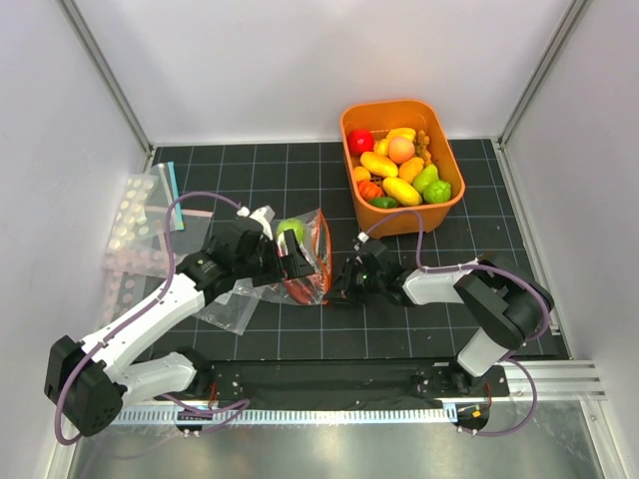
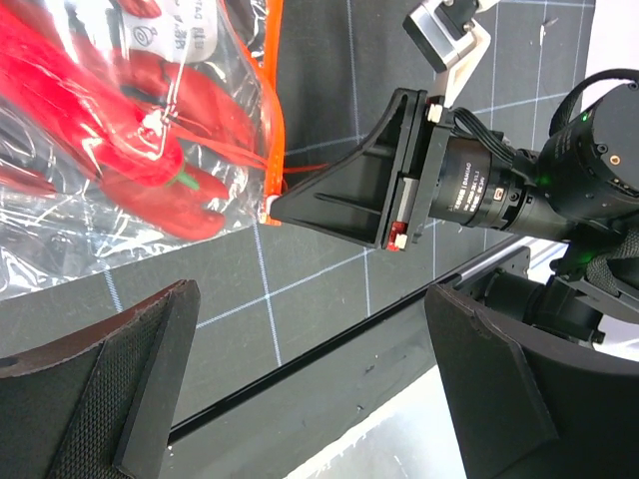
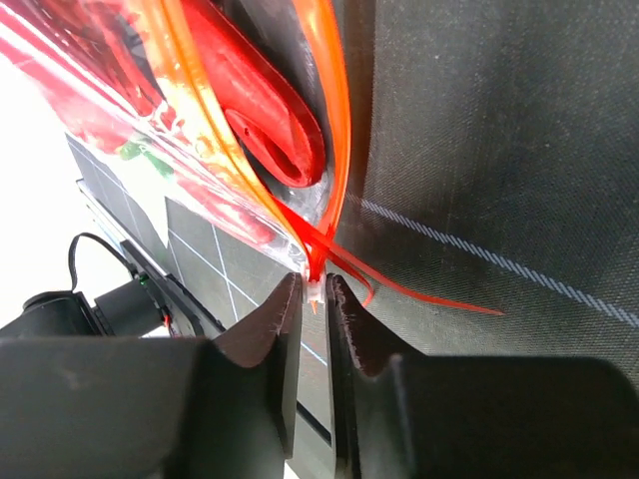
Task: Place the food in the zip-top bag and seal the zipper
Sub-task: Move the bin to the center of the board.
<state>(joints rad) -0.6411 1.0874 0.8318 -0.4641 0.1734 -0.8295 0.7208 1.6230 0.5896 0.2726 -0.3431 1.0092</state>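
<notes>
The clear zip-top bag [image 1: 312, 257] lies crumpled at the middle of the mat, with the red lobster [image 1: 300, 290] inside it. The round light-green fruit [image 1: 291, 230] sits at the bag's far end; I cannot tell whether it is inside. My right gripper [image 3: 316, 286] is shut on the bag's corner at the end of the red-orange zipper [image 3: 337, 110], whose two strips stand apart. In the top view the right gripper [image 1: 337, 287] is just right of the bag. My left gripper [image 2: 310, 384] is open and empty above the bag [image 2: 90, 130].
An orange bin [image 1: 409, 222] of toy produce stands at the back right. Flat clear bags [image 1: 138, 232], one with a teal strip [image 1: 166, 192], lie at the left wall. Another clear bag [image 1: 232, 309] lies under my left arm. White walls enclose the mat.
</notes>
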